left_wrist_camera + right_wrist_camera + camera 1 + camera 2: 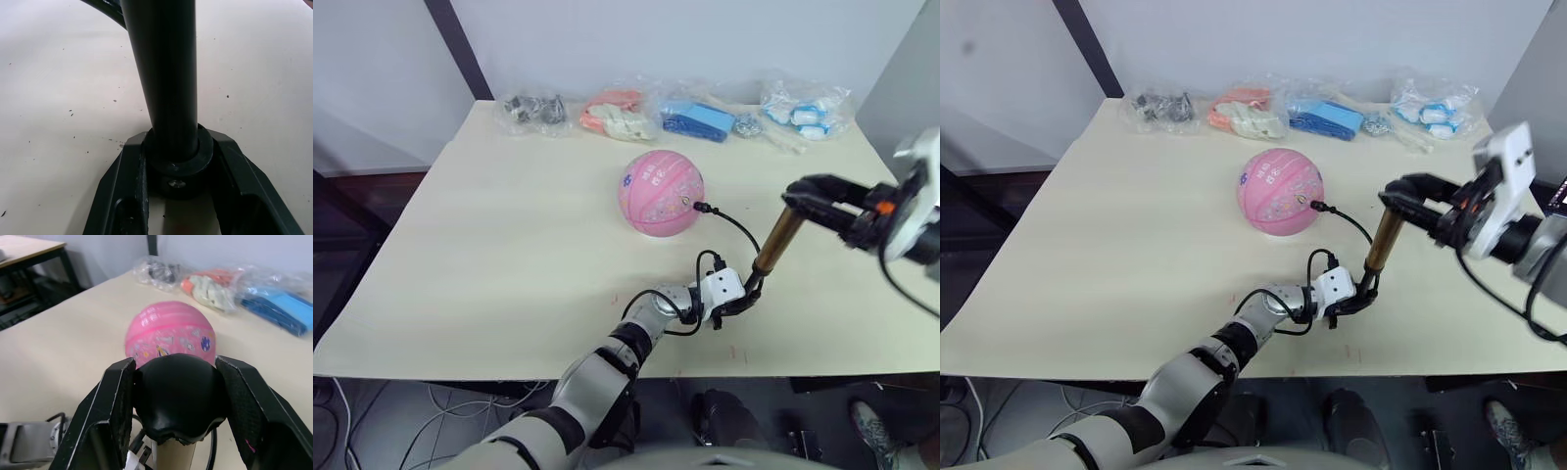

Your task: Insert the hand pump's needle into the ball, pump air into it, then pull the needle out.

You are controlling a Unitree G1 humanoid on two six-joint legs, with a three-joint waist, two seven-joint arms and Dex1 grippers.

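Pink ball (661, 192) sits mid desk (489, 255), needle (697, 207) stuck in its side. Thin black hose (740, 230) runs from there down to hand pump (775, 240), standing tilted just right of ball. L pincer (744, 295) clamped on pump's bottom cap. R pincer (808, 199) squeezed round black T-handle (178, 399) up top. Bags of small stuff (695, 117) along far desk edge.

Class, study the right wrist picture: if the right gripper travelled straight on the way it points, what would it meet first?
Probably the ball, straight beyond the right gripper, which is shut on the hand pump handle; depth is uncertain.
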